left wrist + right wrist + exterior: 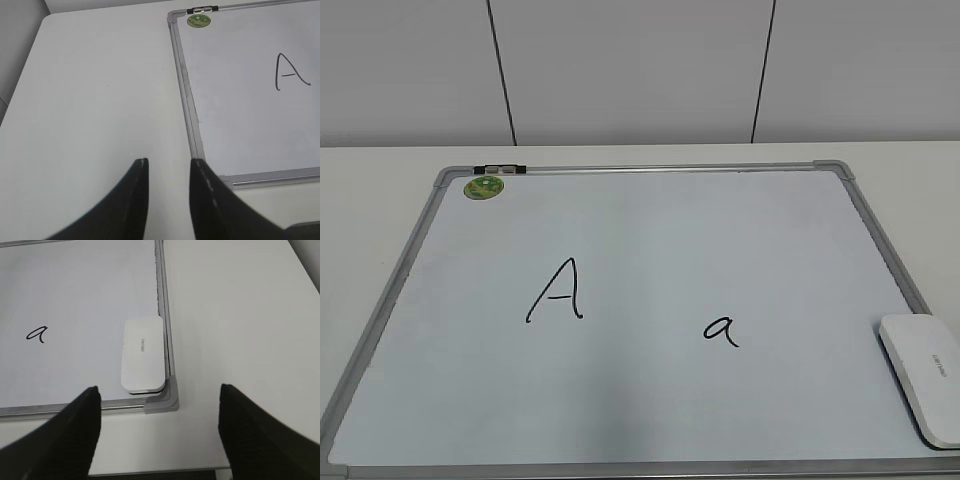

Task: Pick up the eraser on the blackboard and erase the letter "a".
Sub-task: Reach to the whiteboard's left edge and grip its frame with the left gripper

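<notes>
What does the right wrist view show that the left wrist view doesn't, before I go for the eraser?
Only the right wrist view shows the eraser, lying flat on the blackboard against its frame near the corner piece, the letter "a", and the open right gripper hanging above that corner.

Only the left wrist view shows the capital "A", the green sticker, and the left gripper, its fingers slightly apart over the table.

Both show the board's white surface, its silver frame and the table.
</notes>
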Controlling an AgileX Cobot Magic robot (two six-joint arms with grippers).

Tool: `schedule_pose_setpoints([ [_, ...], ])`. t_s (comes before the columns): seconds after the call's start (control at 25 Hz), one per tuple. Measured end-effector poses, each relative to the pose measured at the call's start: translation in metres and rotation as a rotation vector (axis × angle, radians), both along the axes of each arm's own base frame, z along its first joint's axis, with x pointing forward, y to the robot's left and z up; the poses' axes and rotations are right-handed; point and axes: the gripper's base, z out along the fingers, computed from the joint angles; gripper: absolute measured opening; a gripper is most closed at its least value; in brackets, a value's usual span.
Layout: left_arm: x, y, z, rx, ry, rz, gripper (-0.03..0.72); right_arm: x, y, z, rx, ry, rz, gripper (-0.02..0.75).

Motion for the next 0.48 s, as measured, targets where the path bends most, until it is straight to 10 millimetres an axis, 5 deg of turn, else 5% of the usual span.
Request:
schedule_pose_setpoints([
  [0.48, 0.0014, -0.0003, 0.0, -0.003, 0.009, -0.002, 0.207, 0.0, 0.0, 0.0, 0.0, 0.0, 0.0, 0.545],
])
